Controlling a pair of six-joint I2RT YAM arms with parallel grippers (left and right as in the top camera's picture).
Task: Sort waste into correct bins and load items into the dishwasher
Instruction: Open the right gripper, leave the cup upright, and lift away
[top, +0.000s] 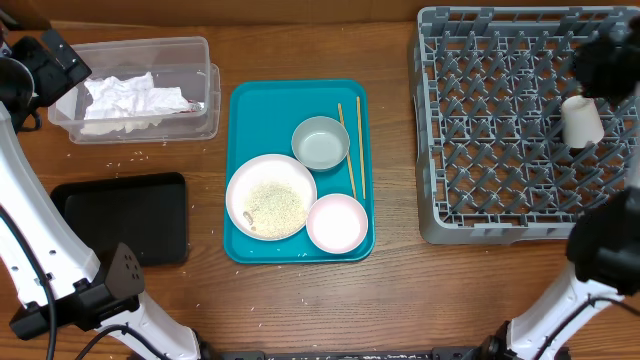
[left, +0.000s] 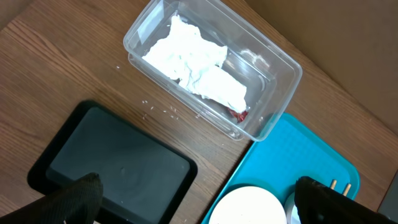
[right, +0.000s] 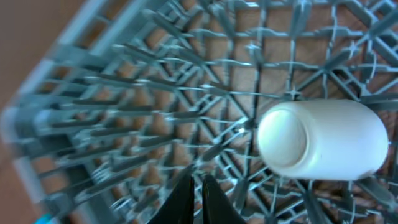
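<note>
Grey rack held the cup just beside our right gripper, its tips pressed together, empty; the bowl lay leftward, nearer our wide-open left gripper.

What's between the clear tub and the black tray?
Just wooden table with a few loose rice grains; clearest in the left wrist view.

Wooden table: clear tub far left, black tray near left, teal tray centre, grey rack right, possibly rice specks.
</note>
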